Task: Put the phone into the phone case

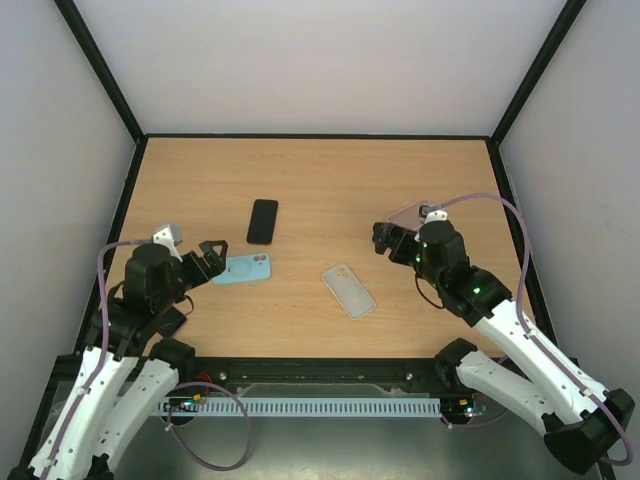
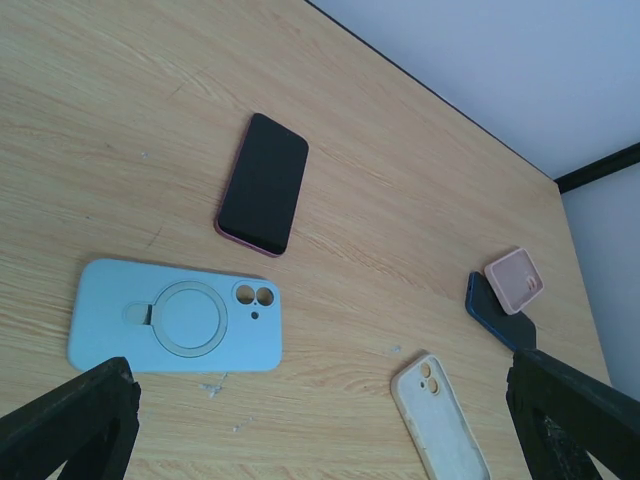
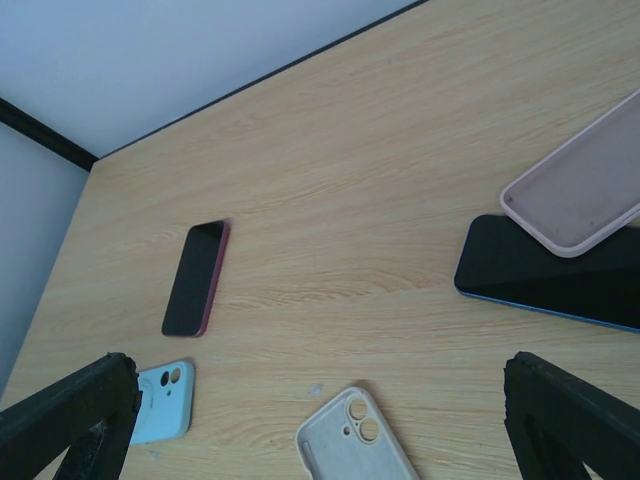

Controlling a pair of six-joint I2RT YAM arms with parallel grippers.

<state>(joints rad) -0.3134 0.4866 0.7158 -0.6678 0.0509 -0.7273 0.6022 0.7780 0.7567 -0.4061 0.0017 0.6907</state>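
A dark phone with a pink-red edge [image 1: 263, 221] lies screen up at centre left; it also shows in the left wrist view [image 2: 264, 184] and the right wrist view [image 3: 196, 277]. A cream open case [image 1: 348, 290] lies at centre, seen too in the wrist views [image 2: 437, 413] [image 3: 356, 440]. A light blue case [image 1: 243, 268] [image 2: 176, 316] lies back up by my left gripper [image 1: 208, 259], which is open and empty. My right gripper [image 1: 388, 238] is open and empty, next to a blue-edged phone [image 3: 555, 270] with a pink case [image 3: 582, 181] leaning on it.
The wooden table is bounded by black rails and white walls on three sides. The blue-edged phone [image 2: 490, 308] and pink case [image 2: 514, 280] sit at the right, largely hidden under my right wrist in the top view.
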